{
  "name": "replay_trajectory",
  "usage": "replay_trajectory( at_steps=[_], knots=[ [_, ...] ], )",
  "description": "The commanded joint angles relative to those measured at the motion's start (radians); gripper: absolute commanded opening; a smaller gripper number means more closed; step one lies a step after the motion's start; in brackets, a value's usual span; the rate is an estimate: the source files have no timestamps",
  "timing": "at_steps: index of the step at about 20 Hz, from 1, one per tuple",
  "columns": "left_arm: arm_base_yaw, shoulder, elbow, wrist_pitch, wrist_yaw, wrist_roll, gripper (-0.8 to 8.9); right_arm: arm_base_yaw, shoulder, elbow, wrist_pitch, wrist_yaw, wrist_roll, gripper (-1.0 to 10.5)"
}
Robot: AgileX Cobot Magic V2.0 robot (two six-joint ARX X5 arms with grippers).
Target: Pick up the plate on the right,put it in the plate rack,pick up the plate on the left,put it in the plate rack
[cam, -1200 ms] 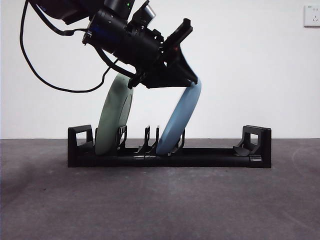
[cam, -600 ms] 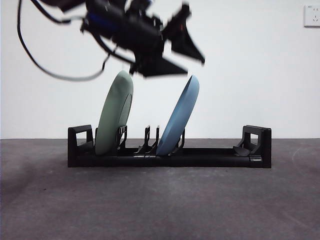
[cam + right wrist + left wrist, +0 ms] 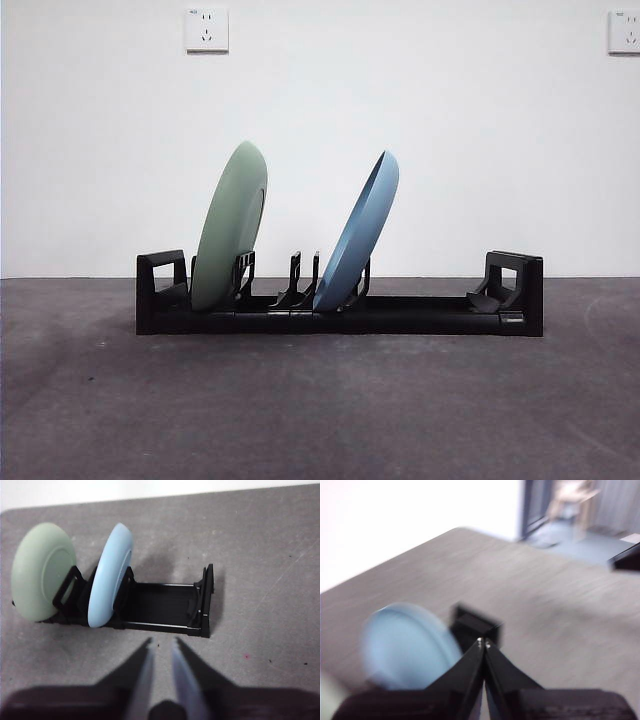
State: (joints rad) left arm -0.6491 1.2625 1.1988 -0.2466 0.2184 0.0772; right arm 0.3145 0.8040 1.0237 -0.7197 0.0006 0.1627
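Observation:
The long black plate rack (image 3: 430, 315) stands across the middle of the table. A pale green plate (image 3: 232, 225) leans upright in its left slots, and a light blue plate (image 3: 360, 230) leans in the middle slots. No arm shows in the front view. My left gripper (image 3: 483, 642) is shut and empty, up above the blurred blue plate (image 3: 405, 647) and a rack end (image 3: 475, 625). My right gripper (image 3: 162, 645) hangs nearly shut and empty well back from the rack (image 3: 160, 605), which holds the green plate (image 3: 42, 570) and the blue plate (image 3: 110, 575).
The right half of the rack holds no plate. Two wall sockets (image 3: 206, 29) (image 3: 624, 31) sit high on the white wall behind. A black tip of the other arm (image 3: 626, 560) shows in the left wrist view, near the table's edge.
The arm that stood over the blue plate has let it go and risen out of the front view. Both plates stay leaning in the rack.

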Motion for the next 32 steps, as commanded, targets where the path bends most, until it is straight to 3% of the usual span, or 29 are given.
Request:
replay_trajectory(
  at_steps=[1,3,5,9,12,14,18,19,28,30,32],
  knots=[
    [0.010,-0.087,0.000,-0.151,-0.144,0.087,-0.08,0.000,0.001,0.000,0.004,0.008,-0.052,-0.1],
    [0.046,-0.151,0.000,-0.245,-0.201,0.098,-0.08,0.000,0.000,-0.002,0.004,0.039,-0.067,-0.1],
    [0.129,-0.221,-0.010,-0.325,-0.189,0.108,-0.08,0.000,-0.016,-0.022,0.009,0.094,-0.067,-0.1],
    [0.257,-0.410,-0.199,-0.289,-0.136,0.098,-0.08,0.001,-0.114,-0.164,0.068,0.112,-0.043,-0.1],
    [0.298,-0.589,-0.412,-0.257,-0.135,0.051,-0.08,0.002,-0.248,-0.324,0.131,0.112,0.059,-0.1],
    [0.299,-0.716,-0.528,-0.222,-0.137,0.002,-0.08,0.002,-0.336,-0.410,0.165,0.124,0.089,-0.1],
    [0.299,-0.802,-0.557,-0.194,-0.139,-0.029,-0.03,0.001,-0.361,-0.429,0.162,0.273,0.282,-0.1],
    [0.299,-0.801,-0.557,-0.196,-0.139,-0.029,-0.03,0.001,-0.360,-0.429,0.162,0.275,0.293,-0.1],
    [0.299,-0.747,-0.557,-0.204,-0.138,-0.029,-0.03,0.001,-0.360,-0.429,0.158,0.268,0.289,-0.1],
    [0.299,-0.756,-0.557,-0.227,-0.150,0.029,-0.03,0.001,-0.360,-0.429,0.158,0.268,0.289,-0.1],
    [0.333,-0.817,-0.581,-0.232,-0.166,0.032,-0.03,0.001,-0.360,-0.429,0.158,0.267,0.289,-0.1]
  ],
)
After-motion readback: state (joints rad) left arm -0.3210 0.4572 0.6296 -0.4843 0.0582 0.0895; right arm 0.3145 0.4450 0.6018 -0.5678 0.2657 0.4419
